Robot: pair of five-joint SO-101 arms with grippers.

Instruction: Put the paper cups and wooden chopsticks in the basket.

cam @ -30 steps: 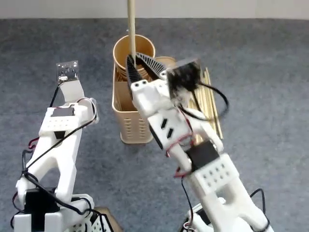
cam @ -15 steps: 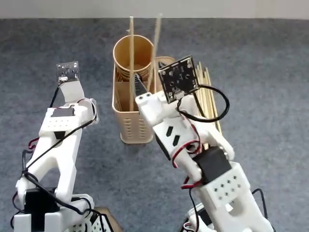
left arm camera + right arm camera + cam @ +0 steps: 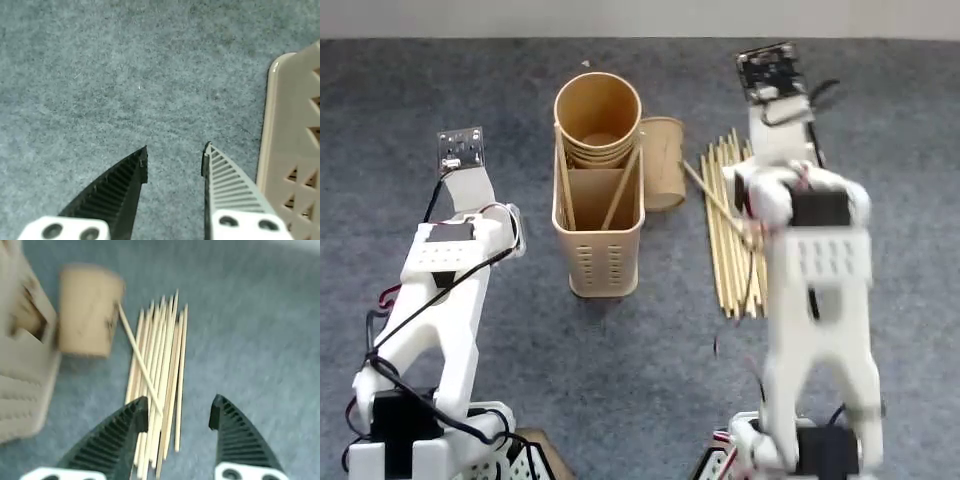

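A beige slotted basket (image 3: 595, 250) stands mid-table with a stack of paper cups (image 3: 597, 112) in its far end and two wooden chopsticks (image 3: 621, 197) leaning inside. Another paper cup (image 3: 663, 160) (image 3: 87, 310) lies on its side just right of the basket. A pile of chopsticks (image 3: 735, 235) (image 3: 160, 380) lies on the carpet to the right. My right gripper (image 3: 179, 405) hangs open and empty above that pile. On the other side, my left gripper (image 3: 175, 157) is open over bare carpet beside the basket wall (image 3: 292, 150).
Grey carpet covers the whole table. The left arm (image 3: 445, 270) stands left of the basket, the right arm (image 3: 810, 270) over the near end of the chopstick pile. One chopstick (image 3: 715, 200) lies slantwise across the pile toward the fallen cup.
The right arm let two chopsticks go into the basket, then swung right to the pile with its gripper open. The left arm has kept still.
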